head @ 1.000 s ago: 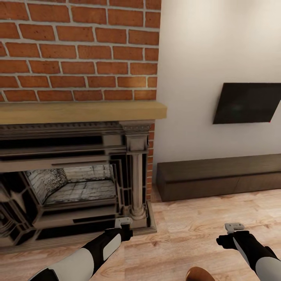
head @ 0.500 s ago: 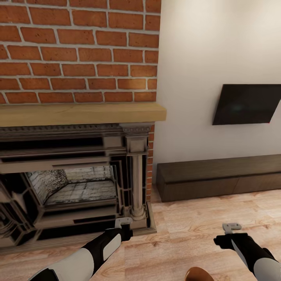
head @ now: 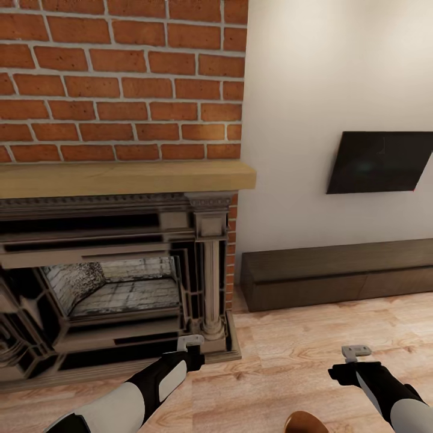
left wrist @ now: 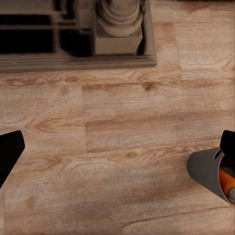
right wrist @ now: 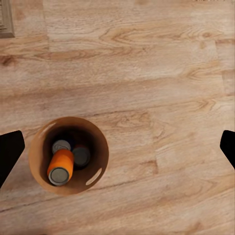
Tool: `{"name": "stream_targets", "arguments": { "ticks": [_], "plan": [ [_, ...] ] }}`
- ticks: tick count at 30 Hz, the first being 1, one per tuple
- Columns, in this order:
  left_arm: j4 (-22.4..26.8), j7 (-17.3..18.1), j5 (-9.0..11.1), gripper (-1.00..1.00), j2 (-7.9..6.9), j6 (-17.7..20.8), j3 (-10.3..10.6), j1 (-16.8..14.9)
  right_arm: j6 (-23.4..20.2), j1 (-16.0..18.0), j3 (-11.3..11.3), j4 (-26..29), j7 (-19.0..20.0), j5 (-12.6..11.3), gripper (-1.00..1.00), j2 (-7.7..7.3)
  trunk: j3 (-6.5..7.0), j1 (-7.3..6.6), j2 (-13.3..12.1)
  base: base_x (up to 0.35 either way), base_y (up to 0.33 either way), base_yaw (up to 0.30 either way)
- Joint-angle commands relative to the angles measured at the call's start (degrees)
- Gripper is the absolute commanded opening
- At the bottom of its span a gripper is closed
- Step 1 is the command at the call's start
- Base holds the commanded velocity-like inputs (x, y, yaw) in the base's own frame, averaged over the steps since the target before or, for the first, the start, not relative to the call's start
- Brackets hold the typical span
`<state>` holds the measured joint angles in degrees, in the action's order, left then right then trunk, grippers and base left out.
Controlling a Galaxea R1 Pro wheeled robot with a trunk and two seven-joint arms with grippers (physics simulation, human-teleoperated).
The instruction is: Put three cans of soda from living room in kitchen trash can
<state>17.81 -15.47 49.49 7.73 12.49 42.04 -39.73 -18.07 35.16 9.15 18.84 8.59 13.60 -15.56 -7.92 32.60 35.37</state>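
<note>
Right wrist view gives me my right gripper [right wrist: 117,147] spread wide, its dark fingertips [right wrist: 10,154] at opposite edges of the picture with nothing held between them. Below it stands the tash can [right wrist: 98,147], upright on the planks, with soda cans inside: one orange can [right wrist: 61,166] leaning with its grey top toward me, and two more tops [right wrist: 61,146] beside it in the shadow. My left gripper [left wrist: 117,147] is equally wide and empty over bare floor, the bin at one side near a fingertip. From the head view, both arms hang low before the brick fireplace [head: 120,252], with a black TV [head: 379,161] on the wall.
</note>
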Motion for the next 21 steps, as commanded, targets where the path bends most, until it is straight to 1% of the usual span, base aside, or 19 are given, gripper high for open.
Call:
{"name": "stream_targets", "arguments": {
  "ticks": [1, 21],
  "plan": [
    [0.0, 0.0, 0.0, 1.0, -0.02, -0.1, 0.1, 0.0, 0.0, 0.0, 0.0, 0.0, 0.0, 0.0, 1.0, 0.0, 0.19, -0.23, -0.4, 0.0, 0.0, 0.0],
    [-0.1, 0.0, 0.1, 1.0, -0.06, -0.2, 0.2, 0.0, 0.1, 0.0, -0.3, -0.2, 0.0, 0.1, 1.0, 0.13, 3.78, -4.62, -8.4, 0.0, 0.0, 0.0]
  ]
}}
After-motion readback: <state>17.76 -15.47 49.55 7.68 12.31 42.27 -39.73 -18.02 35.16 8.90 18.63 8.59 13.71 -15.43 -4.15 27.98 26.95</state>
